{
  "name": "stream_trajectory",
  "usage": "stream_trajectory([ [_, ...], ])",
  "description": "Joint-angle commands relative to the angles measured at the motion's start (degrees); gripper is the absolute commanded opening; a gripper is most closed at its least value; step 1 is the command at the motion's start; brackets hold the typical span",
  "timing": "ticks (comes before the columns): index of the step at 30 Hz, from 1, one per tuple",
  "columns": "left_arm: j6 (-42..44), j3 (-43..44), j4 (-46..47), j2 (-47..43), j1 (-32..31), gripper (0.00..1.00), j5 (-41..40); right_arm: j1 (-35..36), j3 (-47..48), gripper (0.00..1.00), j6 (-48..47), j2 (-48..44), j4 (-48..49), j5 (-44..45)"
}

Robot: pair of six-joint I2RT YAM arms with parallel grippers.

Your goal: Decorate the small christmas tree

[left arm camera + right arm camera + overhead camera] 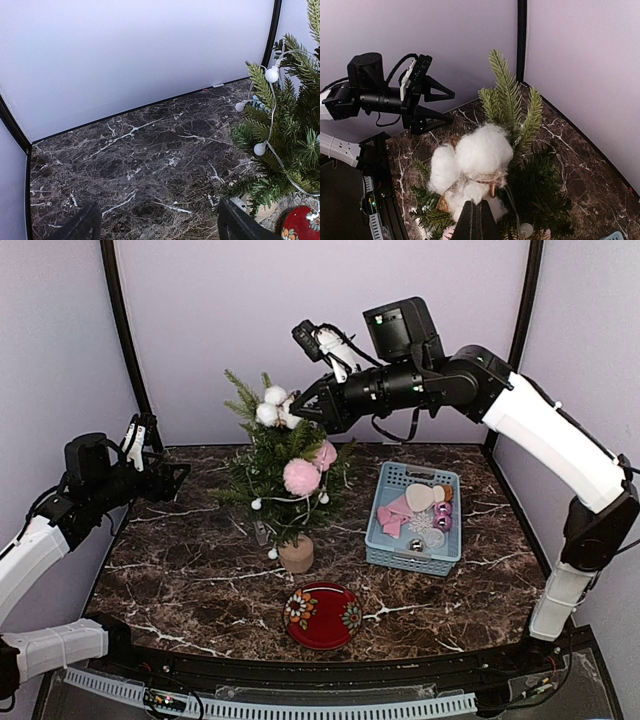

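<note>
Top view: tree (285,465) upright mid-table, left of centre, on wood stump (296,555). Pink pompom (301,476) and light string (271,74) on branches. Cotton sprig (272,406) at treetop, right gripper (476,216) pinched closed on it. Blue basket (384,540) of ornaments near tree, to right. Red plate (322,616) in front of stump. Left gripper (160,227) fingers apart, holding nothing, left of tree above marble table (170,570).

I see pale lavender walls (300,300) closing off the back and both sides of the frame, joined by black corner posts (122,330) at upper left and upper right. A dark, white-veined marble table (180,570) fills the lower half under soft, even light.
</note>
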Motion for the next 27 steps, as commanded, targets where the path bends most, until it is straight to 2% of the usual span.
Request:
stream_trajectory([
  [1,0.02,-0.57,0.99,-1.04,0.17,0.82,0.40,0.42,2.18,0.00,-2.53,0.75,-4.92,0.79],
  [7,-0.01,-0.58,0.99,-0.91,0.17,0.82,0.51,0.45,0.91,0.00,-2.87,-1.17,-6.05,3.65],
  [13,-0.08,-0.60,1.00,-0.78,0.17,0.82,0.68,0.38,0.96,0.35,-2.81,-2.95,-3.58,3.70],
  [16,-0.08,-0.58,1.04,-0.88,0.12,0.82,0.56,0.38,0.58,0.47,-2.55,-3.85,-2.39,4.04],
  [23,-0.03,-0.57,0.93,-1.18,0.17,0.82,0.06,0.38,-4.19,0.64,-0.33,-8.65,1.45,11.43],
  [27,-0.12,-0.74,1.03,-1.62,0.16,0.82,-0.73,-0.47,-12.70,0.72,3.09,-15.18,5.77,17.71],
])
